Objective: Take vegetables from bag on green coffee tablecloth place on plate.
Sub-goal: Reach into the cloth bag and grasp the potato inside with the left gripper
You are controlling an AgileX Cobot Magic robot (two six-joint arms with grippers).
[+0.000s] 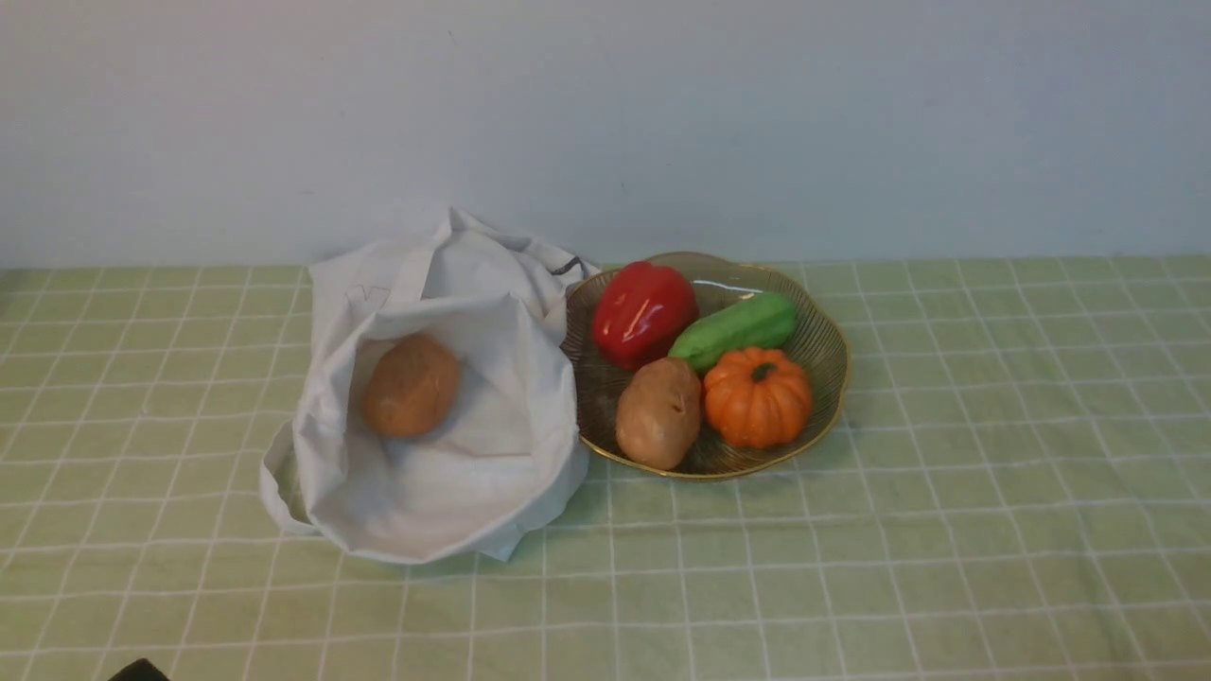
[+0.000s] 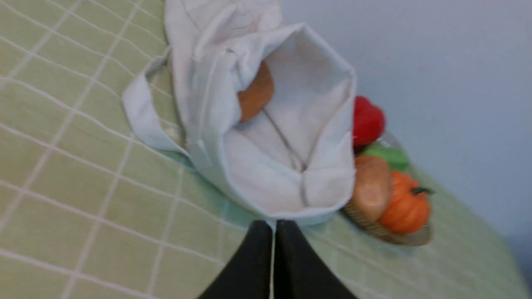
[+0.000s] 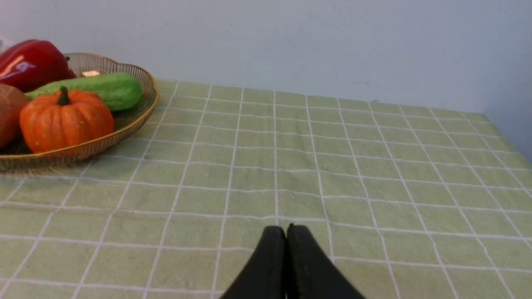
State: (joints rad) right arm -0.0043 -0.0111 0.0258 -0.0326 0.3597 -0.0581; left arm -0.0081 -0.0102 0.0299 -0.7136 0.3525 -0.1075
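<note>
An orange-brown potato (image 1: 411,385) lies inside the open white bag (image 1: 445,473) on the green checked tablecloth (image 1: 946,530). It also shows in the left wrist view (image 2: 255,93), half behind the bag's (image 2: 286,166) edge. The amber plate (image 1: 823,350) with a gold rim stands just right of the bag, touching it. My left gripper (image 2: 274,226) is shut and empty, well short of the bag. My right gripper (image 3: 286,229) is shut and empty over bare cloth, right of the plate (image 3: 137,116). Only a dark corner of the left arm (image 1: 137,671) shows in the front view.
On the plate lie a red pepper (image 1: 643,312), a green cucumber (image 1: 736,329), a ribbed orange pumpkin (image 1: 757,397) and a paler tan potato (image 1: 659,412). A pale wall runs behind the table.
</note>
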